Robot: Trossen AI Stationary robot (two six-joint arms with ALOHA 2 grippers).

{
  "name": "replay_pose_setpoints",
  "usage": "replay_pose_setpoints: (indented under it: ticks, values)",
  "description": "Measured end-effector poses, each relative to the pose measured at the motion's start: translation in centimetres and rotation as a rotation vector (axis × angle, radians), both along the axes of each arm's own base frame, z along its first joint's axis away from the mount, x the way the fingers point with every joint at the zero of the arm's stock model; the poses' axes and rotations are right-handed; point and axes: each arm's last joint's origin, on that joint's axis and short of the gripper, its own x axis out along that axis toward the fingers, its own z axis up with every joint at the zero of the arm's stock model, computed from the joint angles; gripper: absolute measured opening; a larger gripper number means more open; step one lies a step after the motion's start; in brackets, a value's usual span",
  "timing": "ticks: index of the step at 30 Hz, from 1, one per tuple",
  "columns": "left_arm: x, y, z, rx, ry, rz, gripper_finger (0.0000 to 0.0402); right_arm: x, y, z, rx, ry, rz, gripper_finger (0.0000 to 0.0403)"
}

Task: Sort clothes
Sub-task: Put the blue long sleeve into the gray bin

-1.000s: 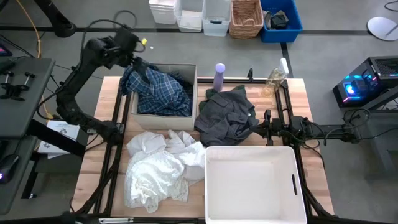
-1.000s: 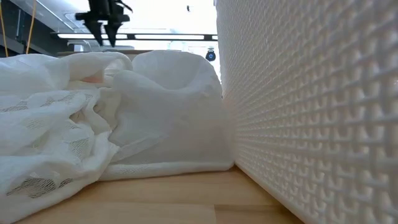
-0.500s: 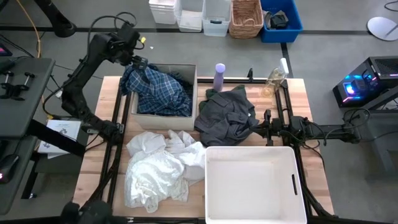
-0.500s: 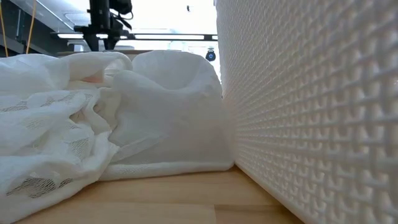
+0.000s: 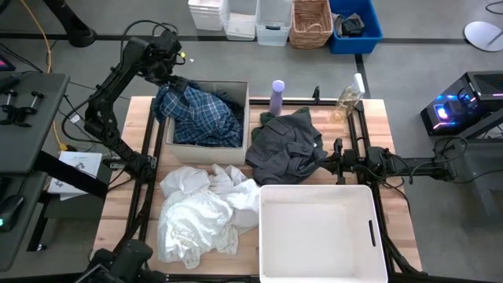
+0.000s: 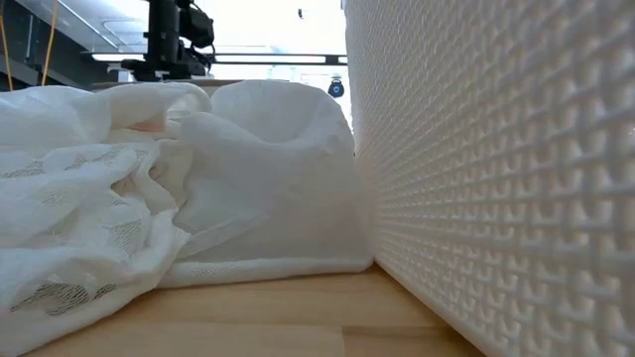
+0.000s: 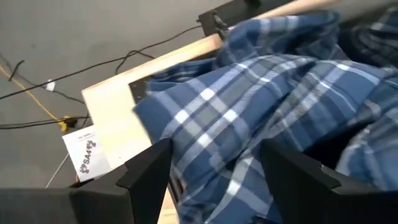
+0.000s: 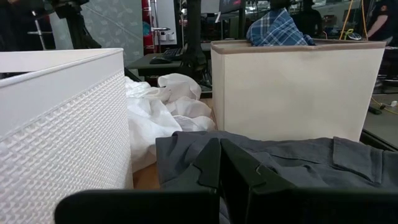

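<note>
A blue-and-white plaid shirt (image 5: 196, 114) lies heaped in a beige fabric bin (image 5: 206, 146) at the far left, part of it draped over the bin's far left corner (image 7: 186, 118). My left gripper (image 5: 169, 69) hangs open and empty just above that corner (image 7: 216, 146). A dark grey top (image 5: 287, 145) lies crumpled on the table at the middle. My right gripper (image 5: 334, 157) is shut at its right edge (image 8: 221, 163); whether it touches I cannot tell. Several white pieces (image 5: 200, 212) lie heaped at the near left. Some dark green cloth shows under the dark grey top.
A white plastic bin (image 5: 314, 189) stands at the near right, close beside the white heap (image 6: 149, 188). A lavender bottle (image 5: 277, 96) and a clear bottle (image 5: 348, 98) stand at the far edge. Storage boxes and a basket stand on the floor beyond the table.
My left gripper has come down a little over the beige bin's far left corner, and has stayed open. The plaid shirt and the other clothes lie as before.
</note>
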Motion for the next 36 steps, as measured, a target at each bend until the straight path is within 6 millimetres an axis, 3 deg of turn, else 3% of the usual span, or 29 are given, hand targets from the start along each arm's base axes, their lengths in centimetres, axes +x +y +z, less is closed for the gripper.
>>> replay_pose_setpoints:
  ticks: [8,11,15,20,23,26,31,33,36]
  values:
    - [0.7,1.0,-1.3,-0.058,0.011,-0.030,0.0228,0.0,0.0,0.0,0.000,0.000,0.000,0.0000]
    - [1.1,1.1,-1.5,-0.057,0.035,-0.047,0.0170,0.0,0.0,0.0,0.000,0.000,0.000,0.0000]
    - [1.1,0.9,-1.3,-0.056,0.032,-0.073,0.0031,0.0,0.0,0.0,0.000,0.000,0.000,0.0000]
    - [0.4,-0.2,0.6,0.025,0.004,-0.070,0.0005,0.0,0.0,0.0,0.000,0.000,0.000,0.0000]
    - [0.0,-1.4,3.2,0.154,-0.091,-0.061,0.0004,0.0,0.0,0.0,0.000,0.000,0.000,0.0000]
    - [0.2,-3.3,5.9,0.279,-0.298,-0.129,0.0003,0.0,0.0,0.0,0.000,0.000,0.000,0.0000]
    - [3.1,-7.3,9.1,0.355,-0.674,-0.380,0.0001,0.0,0.0,0.0,0.000,0.000,0.000,0.0000]
    - [4.9,-8.8,9.4,0.362,-0.746,-0.469,0.0001,0.0,0.0,0.0,0.000,0.000,0.000,0.0000]
    - [7.8,-10.8,7.7,0.300,-0.770,-0.587,0.0001,0.0,0.0,0.0,0.000,0.000,0.000,0.0000]
